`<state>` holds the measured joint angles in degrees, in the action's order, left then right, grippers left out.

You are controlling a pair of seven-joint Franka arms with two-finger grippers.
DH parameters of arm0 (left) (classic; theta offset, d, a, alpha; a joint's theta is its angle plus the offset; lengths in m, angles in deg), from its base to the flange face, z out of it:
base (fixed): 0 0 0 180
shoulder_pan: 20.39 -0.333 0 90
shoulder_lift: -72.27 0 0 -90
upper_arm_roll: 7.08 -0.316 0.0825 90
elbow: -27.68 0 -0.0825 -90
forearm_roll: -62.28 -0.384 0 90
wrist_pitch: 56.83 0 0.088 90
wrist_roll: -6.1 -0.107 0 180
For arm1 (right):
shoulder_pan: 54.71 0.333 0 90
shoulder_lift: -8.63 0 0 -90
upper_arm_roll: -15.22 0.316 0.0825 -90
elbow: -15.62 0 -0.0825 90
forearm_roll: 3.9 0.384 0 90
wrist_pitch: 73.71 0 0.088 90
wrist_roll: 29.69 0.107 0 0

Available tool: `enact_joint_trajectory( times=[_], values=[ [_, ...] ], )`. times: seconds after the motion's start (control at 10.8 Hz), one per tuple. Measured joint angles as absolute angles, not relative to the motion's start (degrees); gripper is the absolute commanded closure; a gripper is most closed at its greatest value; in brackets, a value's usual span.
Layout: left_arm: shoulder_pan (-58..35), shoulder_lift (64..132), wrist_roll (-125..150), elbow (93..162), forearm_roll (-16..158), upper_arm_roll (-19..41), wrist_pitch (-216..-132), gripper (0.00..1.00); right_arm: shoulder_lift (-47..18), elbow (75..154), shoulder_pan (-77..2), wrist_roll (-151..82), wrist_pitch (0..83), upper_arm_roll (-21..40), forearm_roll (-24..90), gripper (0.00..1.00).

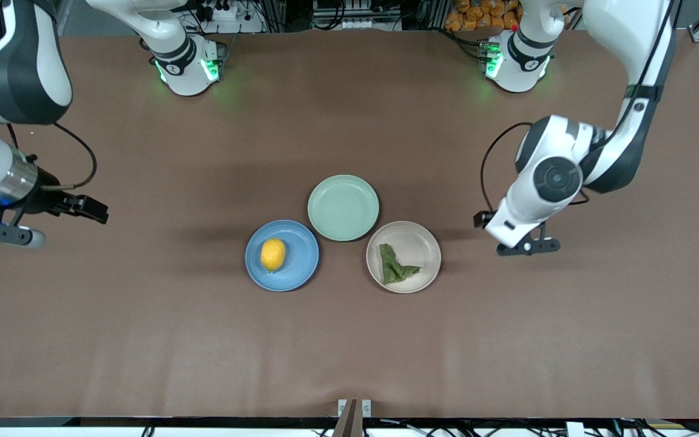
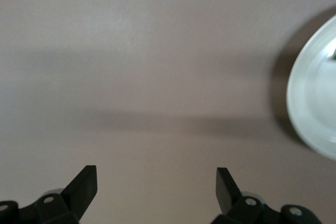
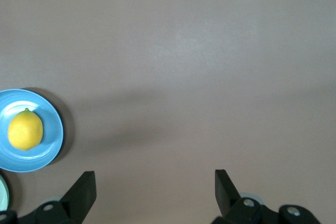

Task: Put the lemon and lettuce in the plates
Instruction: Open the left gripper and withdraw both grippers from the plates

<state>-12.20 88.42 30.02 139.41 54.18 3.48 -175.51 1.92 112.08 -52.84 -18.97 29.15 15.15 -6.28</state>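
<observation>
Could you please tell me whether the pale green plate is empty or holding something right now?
Empty. The pale green plate shows only bare surface; the lemon lies in the blue plate.

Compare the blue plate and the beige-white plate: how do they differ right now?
The blue plate holds the lemon; the beige-white plate holds the lettuce. The blue plate sits toward the right arm's end of the table, the beige-white plate toward the left arm's. Both are round, shallow, equal in size, and adjoin the pale green plate.
</observation>
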Motion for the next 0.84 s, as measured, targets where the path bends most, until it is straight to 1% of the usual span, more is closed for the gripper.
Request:
enact_joint_trajectory(
  times=[0.37, 0.47, 0.65, 0.84],
  values=[
    [-15.14, 77.46, 24.51, 148.30, 56.33, 3.09, -175.51, 0.00, 7.07, 113.28, -53.85, -22.28, 27.44, 15.76, -6.28, 0.00],
    [-15.06, 75.21, 24.43, 149.24, 56.87, 3.12, -175.52, 0.00, 8.50, 113.35, -54.03, -23.88, 26.25, 15.76, -6.28, 0.00],
    [-15.02, 72.73, 24.40, 147.32, 57.68, 3.06, -176.00, 0.00, 10.76, 113.39, -54.08, -25.33, 23.88, 15.69, -6.28, 0.00],
    [-15.04, 72.16, 24.40, 141.67, 59.18, 2.46, -176.07, 0.00, 11.74, 112.40, -54.07, -26.35, 21.04, 15.02, -6.28, 0.00]
  ],
)
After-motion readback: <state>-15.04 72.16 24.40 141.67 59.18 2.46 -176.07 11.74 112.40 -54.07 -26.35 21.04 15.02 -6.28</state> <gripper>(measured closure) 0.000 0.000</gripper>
